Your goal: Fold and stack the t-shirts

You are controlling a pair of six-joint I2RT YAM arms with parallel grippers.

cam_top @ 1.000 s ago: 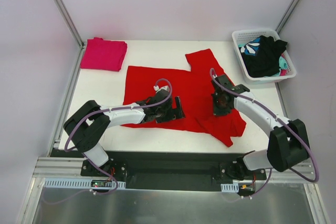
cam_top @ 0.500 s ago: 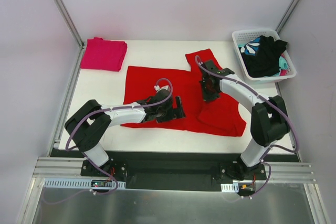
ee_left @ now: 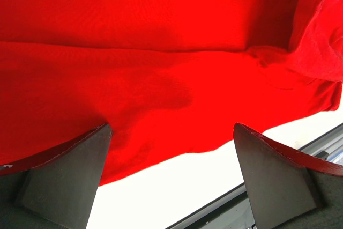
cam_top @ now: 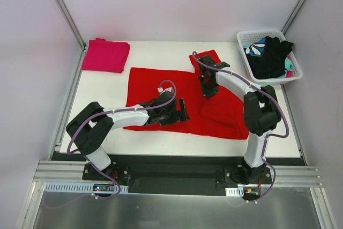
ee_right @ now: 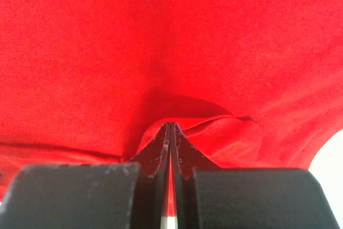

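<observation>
With our right jaws clamped on a pinch of the red shirt [cam_top: 147, 84] in the middle of the table [cam_top: 161, 52], we had swept its near-right edge far and left over the body, starting the fold, while our left jaws stayed wide open over its near edge.

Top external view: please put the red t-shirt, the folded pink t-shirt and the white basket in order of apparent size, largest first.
1. red t-shirt, spread across the table, clearly the largest.
2. white basket.
3. pink t-shirt, folded.
The basket looks about twice as large as the pink t-shirt, so this order is clear too.
</observation>
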